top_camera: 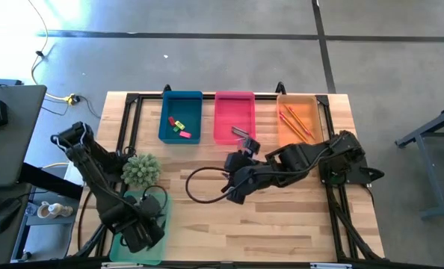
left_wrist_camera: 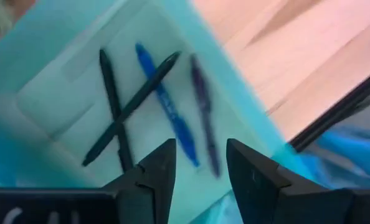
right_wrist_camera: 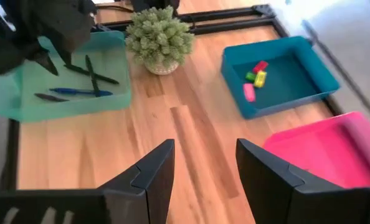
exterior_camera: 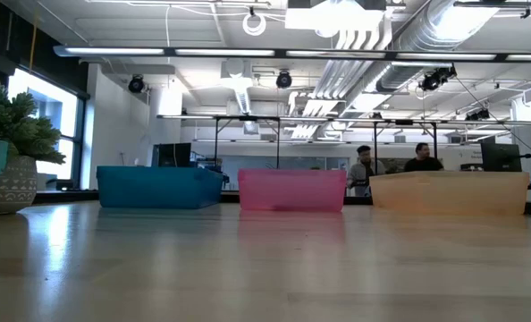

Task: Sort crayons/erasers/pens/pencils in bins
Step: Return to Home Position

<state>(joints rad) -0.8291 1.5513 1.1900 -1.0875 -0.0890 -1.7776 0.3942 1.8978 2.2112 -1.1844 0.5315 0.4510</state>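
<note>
My left gripper hangs open, pointing down, over the mint green bin at the table's near left, with nothing between its fingers. Several pens lie flat on that bin's floor: two black ones crossed, a blue one and a purple one. My right gripper is open and holds nothing, slanting down over bare wood mid-table. The blue bin holds small erasers. Short grey crayons lie in the pink bin, and orange pencils lie in the orange bin.
A spiky green potted plant stands just beyond the mint bin. A black cable loop from my right arm hangs over the wood beside my right gripper. A dark frame borders the tabletop. People show in the room behind the table.
</note>
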